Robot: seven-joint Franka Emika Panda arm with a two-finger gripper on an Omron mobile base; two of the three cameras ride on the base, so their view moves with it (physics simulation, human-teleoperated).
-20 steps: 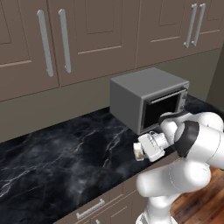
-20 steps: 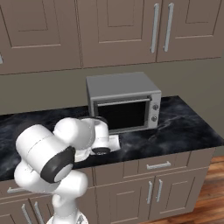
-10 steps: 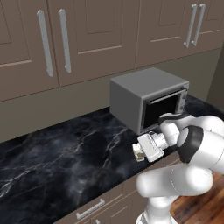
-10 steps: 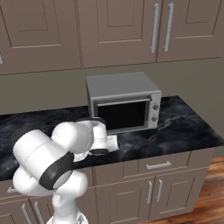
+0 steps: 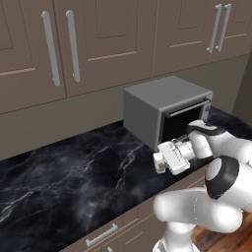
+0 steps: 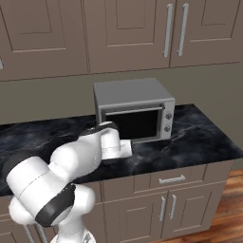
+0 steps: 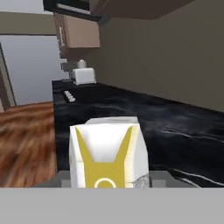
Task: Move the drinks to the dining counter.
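Your carton [image 7: 106, 154], clamped between the jaws of the gripper [image 5: 166, 158], hangs just above the black worktop [image 5: 74, 182], in front of the toaster oven [image 5: 165, 109]. It is lifted clear, likely for carrying to the dining counter, so plan a steady transit.

No readable text showing anywhere. The carton [image 7: 107, 155] is carrying just a yellow emblem with a ring on its front; toaster oven [image 6: 135, 110] knobs are showing no legible marks.
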